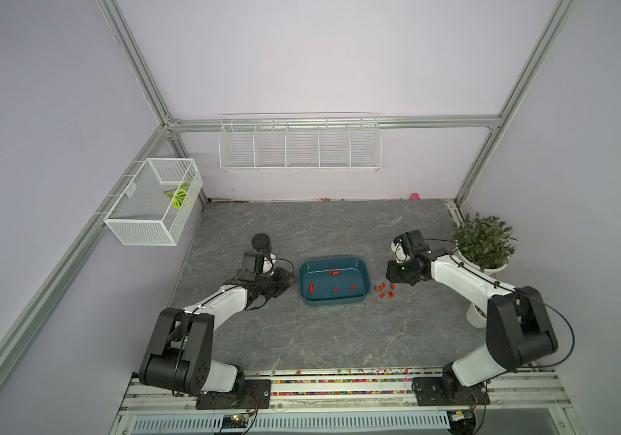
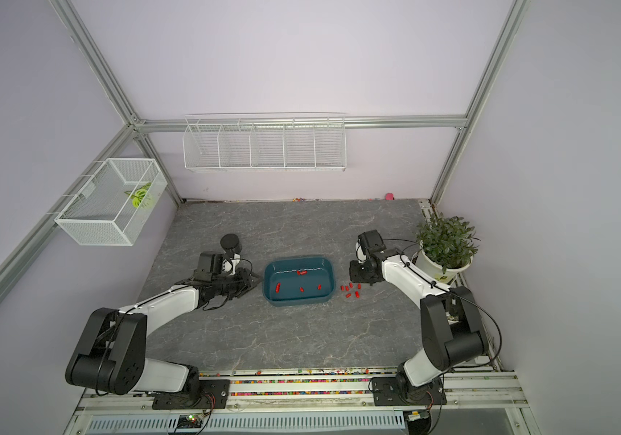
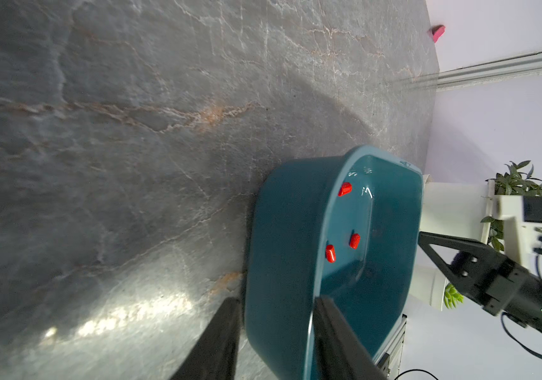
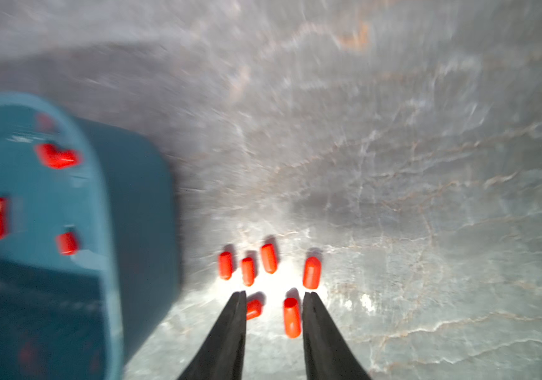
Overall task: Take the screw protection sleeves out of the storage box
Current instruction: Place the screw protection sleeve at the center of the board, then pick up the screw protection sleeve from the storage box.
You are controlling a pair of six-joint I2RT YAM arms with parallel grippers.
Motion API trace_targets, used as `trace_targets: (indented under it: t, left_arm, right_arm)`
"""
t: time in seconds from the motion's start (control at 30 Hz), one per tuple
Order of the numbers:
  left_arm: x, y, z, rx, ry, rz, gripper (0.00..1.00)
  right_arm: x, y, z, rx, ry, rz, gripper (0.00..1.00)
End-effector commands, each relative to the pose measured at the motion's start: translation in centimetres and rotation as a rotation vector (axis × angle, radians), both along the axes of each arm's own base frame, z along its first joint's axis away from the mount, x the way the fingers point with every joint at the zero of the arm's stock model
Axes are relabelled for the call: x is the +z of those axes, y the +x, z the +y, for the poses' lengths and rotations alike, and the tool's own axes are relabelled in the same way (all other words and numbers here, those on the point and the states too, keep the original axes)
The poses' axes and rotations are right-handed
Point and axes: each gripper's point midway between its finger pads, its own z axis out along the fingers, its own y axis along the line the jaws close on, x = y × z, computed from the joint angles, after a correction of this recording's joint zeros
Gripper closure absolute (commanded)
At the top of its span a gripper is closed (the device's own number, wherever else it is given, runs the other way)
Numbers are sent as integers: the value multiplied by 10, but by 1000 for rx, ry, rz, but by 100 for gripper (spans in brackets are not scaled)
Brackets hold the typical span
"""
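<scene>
Right end effector (image 4: 274,296) spread, released: a tiny red plastic screw protection sleeve (image 4: 291,317) lies loose between its tips on the grey counter (image 4: 394,148). Left end effector (image 3: 276,301) is part open by the wall of the teal plastic storage box (image 3: 283,230); more sleeves inside.

Glossy smooth plastic storage box (image 1: 335,301), faintly sheened stone-look tabletop (image 1: 320,339).

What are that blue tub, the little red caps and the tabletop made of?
The storage box: likely moulded plastic, glossy teal; highlights glint inside. The screw protection sleeves: probably plastic or rubber, smooth bright red. The tabletop: grey, veined stone look; real or printed, cannot tell.
</scene>
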Motion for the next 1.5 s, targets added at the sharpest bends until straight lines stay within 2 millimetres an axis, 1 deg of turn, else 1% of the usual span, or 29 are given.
trace_targets:
  t: [0.0,0.07,0.2,0.27,0.33,0.6,0.7,0.8,0.93,1.0,1.2,1.3,1.47]
  left_arm:
    - [7,7,-2,-9,-8,-25,57]
    - [8,8,-2,-8,-9,-27,57]
    - [10,8,-1,-6,-9,-35,57]
    - [11,7,-1,-7,-10,-38,57]
    - [11,7,-1,-7,-11,-38,57]
    - [10,7,-1,-6,-13,-39,57]
    - [10,8,-1,-5,-11,-39,57]
    - [10,7,-1,-6,-11,-37,57]
    - [10,8,-1,-4,-11,-39,57]
    - [10,7,-1,-5,-12,-37,57]
    - [10,7,-1,-7,-13,-35,57]
    - [9,7,-1,-6,-13,-33,57]
    - [10,7,0,-4,-12,-37,57]
  right_arm:
    - [37,-4,20,79,103,-52,66]
    - [56,-4,36,115,151,-92,65]
    - [85,-4,68,185,206,-153,64]
    - [92,-3,88,225,206,-174,64]
    - [92,-1,105,259,196,-180,64]
    - [54,16,171,338,208,-138,67]
    - [40,19,191,381,146,-132,69]
    - [21,21,206,410,66,-138,71]
    - [-11,27,213,409,-12,-119,72]
    - [-21,30,214,398,-18,-109,72]
    - [-30,41,211,369,-68,-121,71]
    - [-39,43,208,360,-97,-105,71]
    - [-45,46,202,335,-135,-98,70]
